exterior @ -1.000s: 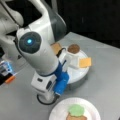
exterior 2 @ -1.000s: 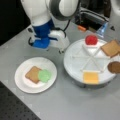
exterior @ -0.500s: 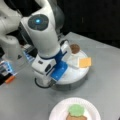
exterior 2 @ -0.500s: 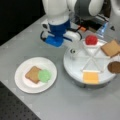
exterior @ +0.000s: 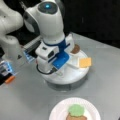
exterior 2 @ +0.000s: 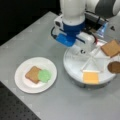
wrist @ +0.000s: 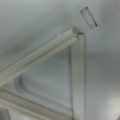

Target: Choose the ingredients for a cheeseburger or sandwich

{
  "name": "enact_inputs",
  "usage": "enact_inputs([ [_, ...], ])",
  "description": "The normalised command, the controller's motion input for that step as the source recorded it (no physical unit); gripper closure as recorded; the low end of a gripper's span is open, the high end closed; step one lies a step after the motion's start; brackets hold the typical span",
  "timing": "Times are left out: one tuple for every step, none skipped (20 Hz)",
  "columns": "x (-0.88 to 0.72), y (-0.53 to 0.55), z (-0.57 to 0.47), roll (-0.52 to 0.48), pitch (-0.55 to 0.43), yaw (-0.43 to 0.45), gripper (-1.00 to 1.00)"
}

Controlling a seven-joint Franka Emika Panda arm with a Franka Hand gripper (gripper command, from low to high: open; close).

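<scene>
Now plate (exterior 2: pixel 21 82) w/ toast (exterior 2: pixel 32 74) + green disc (exterior 2: pixel 45 75).

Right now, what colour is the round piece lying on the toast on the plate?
Light green; the disc shows best in a front view, overlapping the toast square.

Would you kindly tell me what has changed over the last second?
The arm carried its hand from the bare table beside the plate over onto the segmented tray, toward a front view's right. The toast and green disc on the plate, and the cheese square in the tray, stayed put.
</scene>
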Motion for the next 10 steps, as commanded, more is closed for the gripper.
enact_inputs([
  [-0.36,0.2,-0.03,-0.212,-0.101,0.176,-1.0],
  [-0.36,0.17,-0.07,-0.225,-0.107,0.182,-1.0],
  [-0.36,0.14,-0.1,-0.22,-0.108,0.171,-1.0],
  [-0.35,0.12,-0.13,-0.222,-0.109,0.174,-1.0],
  [-0.36,0.1,-0.16,-0.215,-0.108,0.187,-1.0],
  [-0.36,0.09,-0.18,-0.204,-0.107,0.198,-1.0],
  [-0.36,0.08,-0.18,-0.199,-0.108,0.206,-1.0],
  [-0.35,0.09,-0.18,-0.198,-0.107,0.208,-1.0],
  [-0.34,0.1,-0.18,-0.199,-0.117,0.216,-1.0],
  [-0.33,0.11,-0.17,-0.194,-0.128,0.217,-1.0],
])
